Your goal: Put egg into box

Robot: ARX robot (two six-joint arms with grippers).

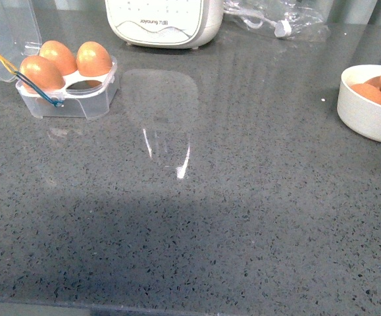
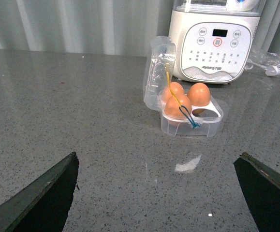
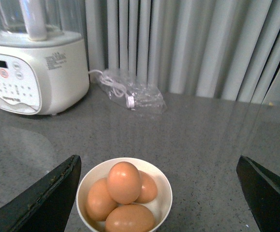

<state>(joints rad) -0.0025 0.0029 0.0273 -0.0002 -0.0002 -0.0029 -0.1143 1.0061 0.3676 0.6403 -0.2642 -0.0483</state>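
Grey speckled worktop filled the front view; glossy, with glare at centre; neither arm showed there.

White kitchen appliance stood at the upper middle of that frame, with a clear bag holding a cable to its right.

Left gripper: jaws spread wide, nothing between them, facing the box from well back. Right gripper: also spread wide and empty, looking down over the bowl.

Round white bowl sat at the right edge of the front view; the right wrist view showed four eggs heaped in it.

Box sat at upper left, well apart from the bowl; clear lid swung open at its left side; blue and yellow band hung across the front. It held three eggs; one cell, on its near right side, was empty.

The egg judged easiest to take was the one topping the heap, resting on its neighbours and clear above.

Handling, as judged: light; shell stiff but brittle, so likely to crack under a hard squeeze or a drop; smooth and rounded, so apt to slip from flat pads; best held across its narrow middle with gentle pressure, jaws coming from above; lifting it might let the eggs beneath roll.
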